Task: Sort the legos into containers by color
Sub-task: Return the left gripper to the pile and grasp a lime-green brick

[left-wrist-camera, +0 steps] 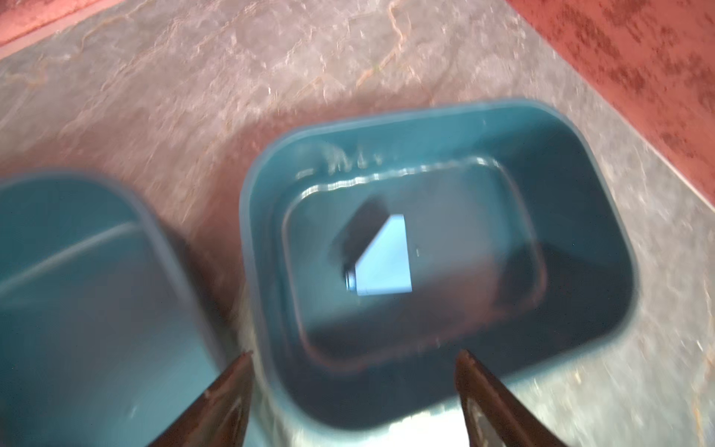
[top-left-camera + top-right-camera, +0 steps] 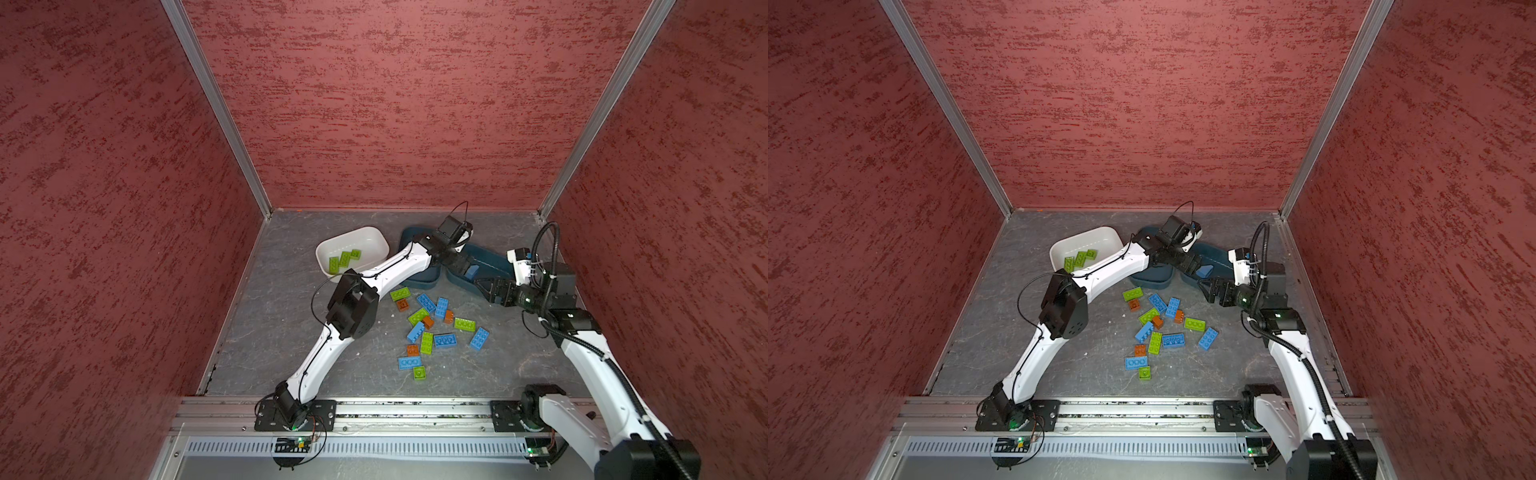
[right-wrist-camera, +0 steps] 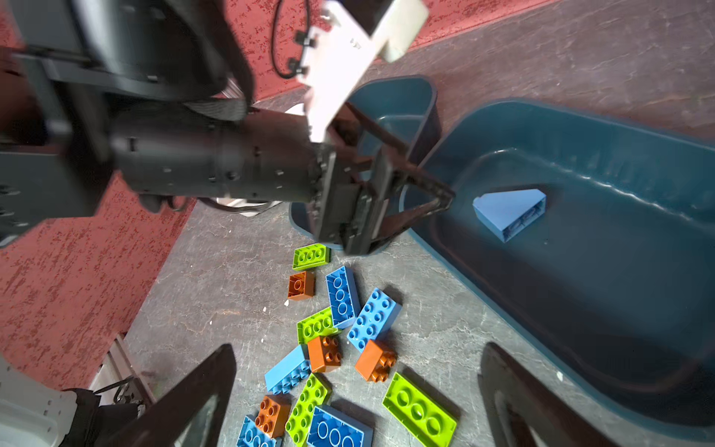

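Hovering my left gripper (image 1: 355, 353) over the right teal tub (image 1: 387, 112), near the tabletop's back edge. Fingers spread apart, gripping nothing. The blue wedge (image 1: 385, 259) lies on that tub's floor, clear of my fingers. Second teal tub (image 1: 77, 209) sits just beside it. White tub (image 2: 365, 237), toward the back left, holds three green bricks (image 2: 344, 258). My right gripper (image 3: 358, 348) hangs with fingers wide apart, empty, near the loose legos (image 2: 432, 328) scattered mid-tabletop.
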Robot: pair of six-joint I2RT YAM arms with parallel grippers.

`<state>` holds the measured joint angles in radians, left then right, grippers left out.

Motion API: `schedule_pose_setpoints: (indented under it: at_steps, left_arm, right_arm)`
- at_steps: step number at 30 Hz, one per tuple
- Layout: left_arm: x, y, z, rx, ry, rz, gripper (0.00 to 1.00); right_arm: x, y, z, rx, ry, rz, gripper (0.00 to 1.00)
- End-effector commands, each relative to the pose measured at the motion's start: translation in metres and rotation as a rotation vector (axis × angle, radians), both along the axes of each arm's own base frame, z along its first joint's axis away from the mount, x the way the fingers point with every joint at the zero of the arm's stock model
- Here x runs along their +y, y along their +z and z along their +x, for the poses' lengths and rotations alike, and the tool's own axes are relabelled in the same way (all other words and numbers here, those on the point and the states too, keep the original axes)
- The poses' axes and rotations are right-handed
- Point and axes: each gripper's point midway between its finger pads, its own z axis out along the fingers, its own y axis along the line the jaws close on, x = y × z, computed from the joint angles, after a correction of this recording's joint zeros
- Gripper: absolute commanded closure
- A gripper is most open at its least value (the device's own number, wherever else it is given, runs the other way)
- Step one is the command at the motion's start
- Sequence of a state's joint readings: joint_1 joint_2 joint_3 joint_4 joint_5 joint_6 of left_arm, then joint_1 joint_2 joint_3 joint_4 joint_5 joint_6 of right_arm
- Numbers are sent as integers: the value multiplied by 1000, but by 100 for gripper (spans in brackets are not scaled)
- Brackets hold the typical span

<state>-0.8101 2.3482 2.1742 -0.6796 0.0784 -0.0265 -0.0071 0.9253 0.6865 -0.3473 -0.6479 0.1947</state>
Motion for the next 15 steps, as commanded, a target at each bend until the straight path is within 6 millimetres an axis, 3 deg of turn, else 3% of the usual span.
schedule_pose_setpoints:
  at_steps: [1, 8, 15]
  left_arm:
    - [26, 39, -22, -51, -37, 30, 17]
    - [103, 34, -69, -11, -75, 97, 17]
    - [177, 11, -70, 21, 22, 149, 18]
  right_arm:
    - [4, 8, -2, -26, 37, 14, 1]
    - [10, 8, -5, -25, 72, 34, 1]
    - [14, 5, -7, -22, 89, 60, 1]
